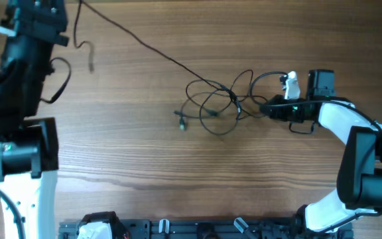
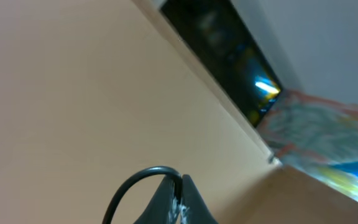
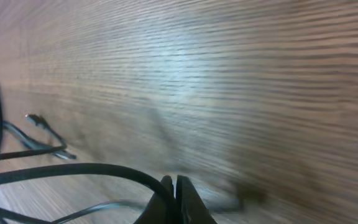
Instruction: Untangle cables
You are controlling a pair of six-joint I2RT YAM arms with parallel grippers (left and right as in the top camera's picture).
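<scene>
Both jaws tight on thin black cables (image 1: 234, 99)

We see a tabletop (image 1: 178, 172) of warm brown wood with a fine straight grain running left to right. On it, right of the frame's centre, the cables (image 1: 234, 101) loop in thin black, with one loose end near the middle tipped silver-grey. At the right edge the right arm (image 1: 340, 123) is glossy white over black joints and carries a small green light (image 1: 297, 109), while the left arm (image 1: 18, 60) at the upper left is black above a white base.
</scene>
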